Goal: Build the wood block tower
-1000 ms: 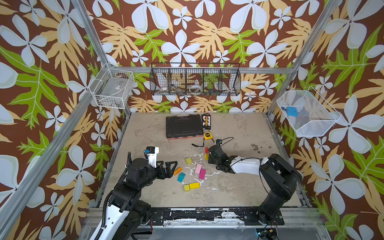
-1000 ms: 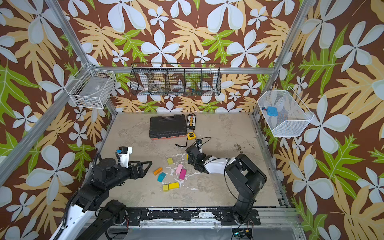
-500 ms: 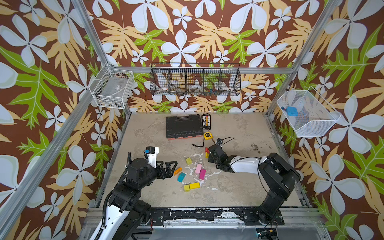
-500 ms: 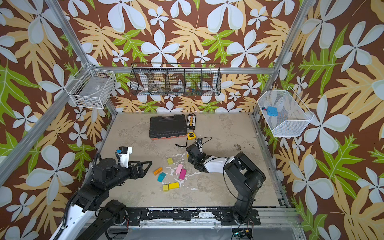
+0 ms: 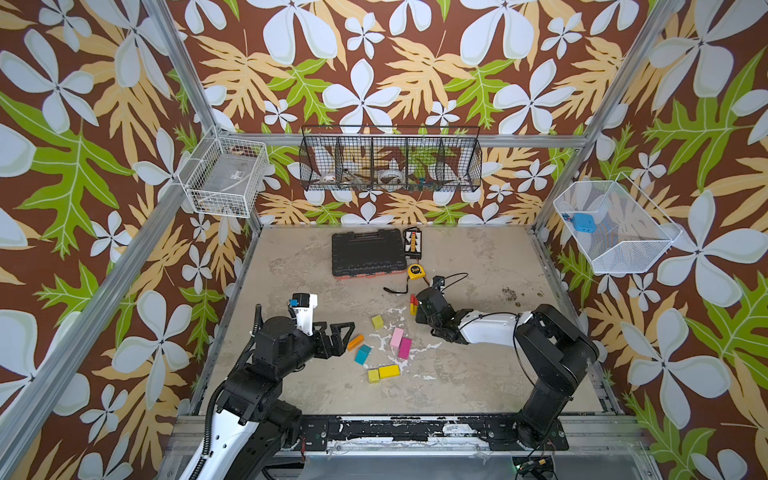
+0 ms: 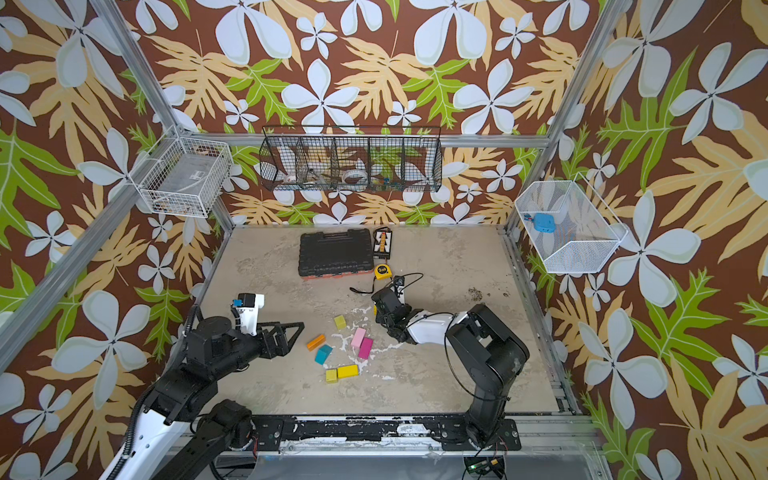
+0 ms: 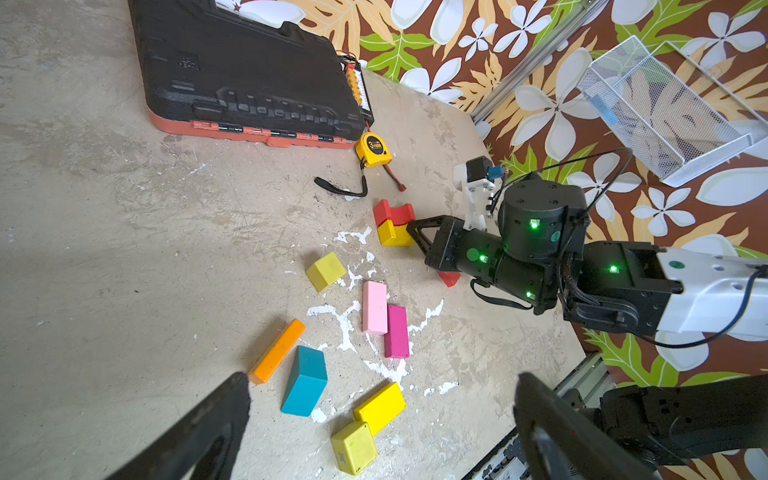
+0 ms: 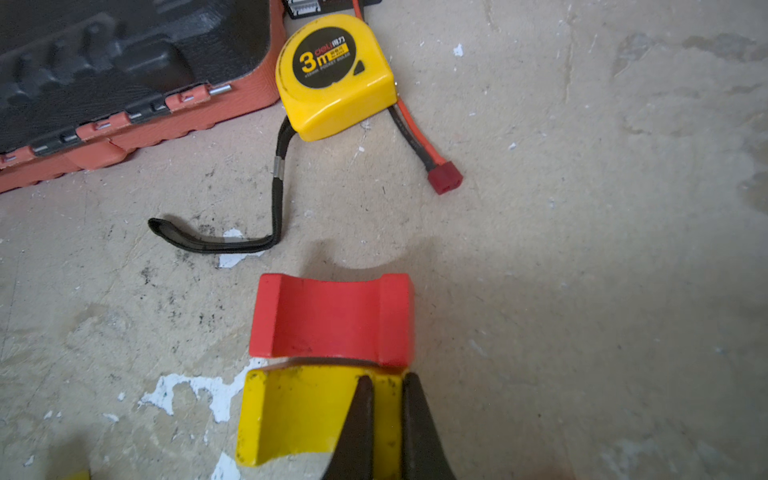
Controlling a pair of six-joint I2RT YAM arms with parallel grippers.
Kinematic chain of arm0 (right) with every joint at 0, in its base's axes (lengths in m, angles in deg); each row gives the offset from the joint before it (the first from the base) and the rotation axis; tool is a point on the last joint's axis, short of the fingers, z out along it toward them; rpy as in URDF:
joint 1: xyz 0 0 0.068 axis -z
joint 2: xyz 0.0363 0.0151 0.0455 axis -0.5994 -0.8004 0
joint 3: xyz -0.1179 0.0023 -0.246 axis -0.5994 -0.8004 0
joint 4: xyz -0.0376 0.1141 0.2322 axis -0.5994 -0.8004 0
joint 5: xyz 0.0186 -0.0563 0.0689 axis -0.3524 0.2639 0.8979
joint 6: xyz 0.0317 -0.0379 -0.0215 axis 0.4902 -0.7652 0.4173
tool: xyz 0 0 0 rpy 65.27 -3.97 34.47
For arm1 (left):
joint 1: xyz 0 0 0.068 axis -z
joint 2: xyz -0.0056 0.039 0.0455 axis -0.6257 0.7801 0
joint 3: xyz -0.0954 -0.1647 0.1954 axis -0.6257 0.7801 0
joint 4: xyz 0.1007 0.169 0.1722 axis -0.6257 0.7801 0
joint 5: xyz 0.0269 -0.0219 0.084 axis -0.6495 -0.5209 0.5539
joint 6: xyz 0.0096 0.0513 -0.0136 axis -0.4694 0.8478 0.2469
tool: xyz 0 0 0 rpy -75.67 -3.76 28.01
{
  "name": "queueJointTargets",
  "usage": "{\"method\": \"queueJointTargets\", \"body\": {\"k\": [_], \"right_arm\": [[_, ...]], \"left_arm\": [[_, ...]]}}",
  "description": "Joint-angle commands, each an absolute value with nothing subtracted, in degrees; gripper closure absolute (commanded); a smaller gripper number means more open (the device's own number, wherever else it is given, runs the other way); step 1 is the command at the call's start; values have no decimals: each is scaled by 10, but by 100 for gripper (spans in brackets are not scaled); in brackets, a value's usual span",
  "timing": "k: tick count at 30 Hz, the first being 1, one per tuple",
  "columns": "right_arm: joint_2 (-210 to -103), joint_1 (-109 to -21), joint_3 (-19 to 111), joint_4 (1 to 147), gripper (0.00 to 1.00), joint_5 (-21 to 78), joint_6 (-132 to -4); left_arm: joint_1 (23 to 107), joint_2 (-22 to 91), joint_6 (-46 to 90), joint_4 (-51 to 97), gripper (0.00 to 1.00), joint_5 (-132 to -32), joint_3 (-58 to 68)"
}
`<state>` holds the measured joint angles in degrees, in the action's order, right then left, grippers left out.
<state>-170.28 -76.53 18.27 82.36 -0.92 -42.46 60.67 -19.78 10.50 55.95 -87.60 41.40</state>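
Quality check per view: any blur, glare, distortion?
In both top views: even diffuse light, faint shadows, wood blocks small but crisp. Left wrist: table edge bows, wide-angle; its open jaws are dark foreground blur; green LEDs bloom. Right wrist: tape measure label sharp; red arch throws a soft shadow; jaws pinching the yellow arch show little detail.

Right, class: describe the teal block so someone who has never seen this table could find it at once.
Find the black case at the back of the table, then come forward to the loose blocks near the front. On that cluster's left side, beside the orange bar, lies the teal block. It is the only teal piece.
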Motion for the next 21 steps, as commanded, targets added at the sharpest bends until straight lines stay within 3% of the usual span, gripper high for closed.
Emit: {"method": "queueJointTargets", "body": {"k": [1,12,21], "right_arm": [[-1707,-762,181,785,90,-5,-426],[-1713,-760,186,783,84,-1,-426],[-1712,-760,188,779,72,-1,-426]], "left_arm": [[607,-199,107,558,0,-873,414],[607,-199,107,558,0,-873,414],[607,-199,108,558,0,-874,414]]}}
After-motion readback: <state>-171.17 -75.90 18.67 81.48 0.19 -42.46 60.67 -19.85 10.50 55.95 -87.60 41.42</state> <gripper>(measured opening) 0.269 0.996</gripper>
